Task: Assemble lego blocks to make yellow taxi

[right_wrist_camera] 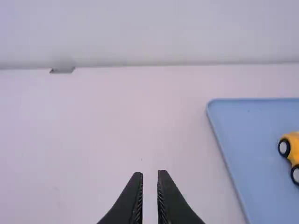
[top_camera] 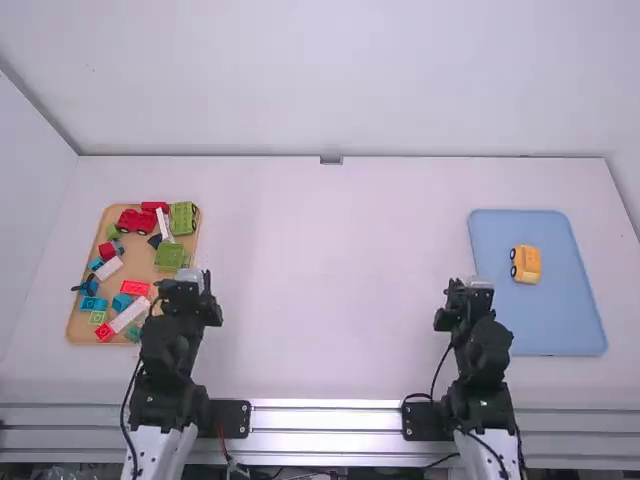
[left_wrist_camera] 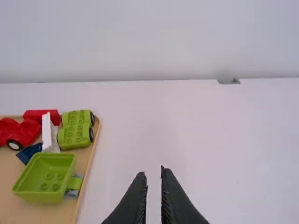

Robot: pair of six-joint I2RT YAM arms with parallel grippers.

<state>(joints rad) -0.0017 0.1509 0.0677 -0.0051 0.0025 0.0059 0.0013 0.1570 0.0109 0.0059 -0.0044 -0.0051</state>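
Yellow taxi, high view: one, lies on the blue tray; left gripper is beside the tan tray of assorted blocks; right gripper is near the blue tray. Left wrist view: left gripper, fingers slightly parted, holds nothing; green tub sits on the tan tray. Right wrist view: right gripper, narrow gap between fingers, empty; taxi well apart from it.
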